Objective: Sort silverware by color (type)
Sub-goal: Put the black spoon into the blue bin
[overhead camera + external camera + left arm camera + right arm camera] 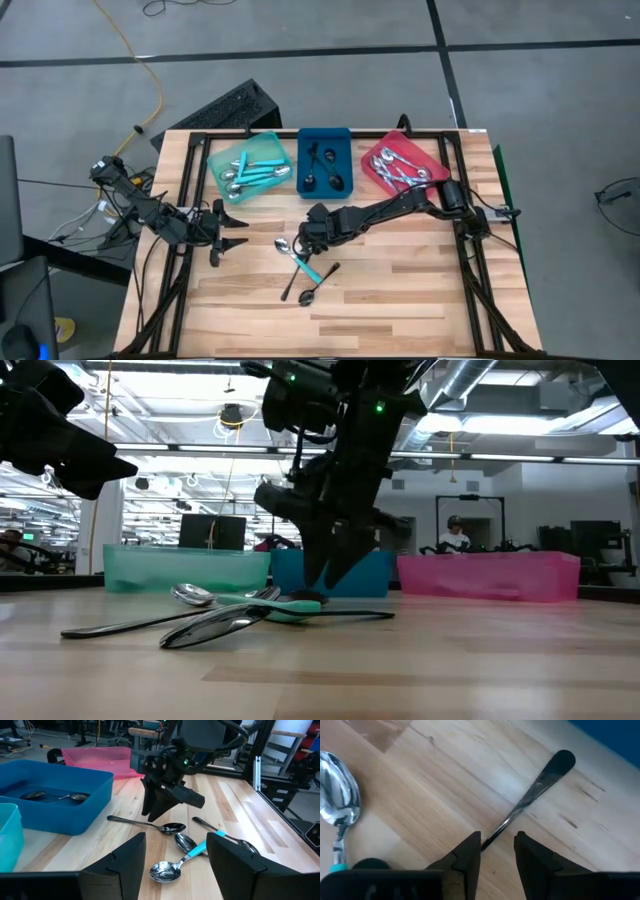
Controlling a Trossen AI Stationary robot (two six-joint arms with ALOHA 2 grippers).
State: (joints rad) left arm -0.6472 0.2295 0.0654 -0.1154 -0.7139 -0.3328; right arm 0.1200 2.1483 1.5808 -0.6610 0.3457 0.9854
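Several spoons lie loose at mid-table: a teal-handled silver spoon (186,856), a black spoon (150,823) and others (318,282) beside them. My right gripper (497,845) points steeply down over the black spoon; its fingers are open and stand on either side of the handle (530,795), which lies flat on the wood. Whether a finger touches the handle, I cannot tell. My left gripper (175,870) waits open at the table's left (232,232), holding nothing. More spoons lie in the three trays.
Along the far edge stand a teal tray (245,165), a blue tray (325,160) and a red tray (400,165), each with spoons inside. A black frame rail (455,215) runs along the right side. Bare wood lies toward the near edge (380,310).
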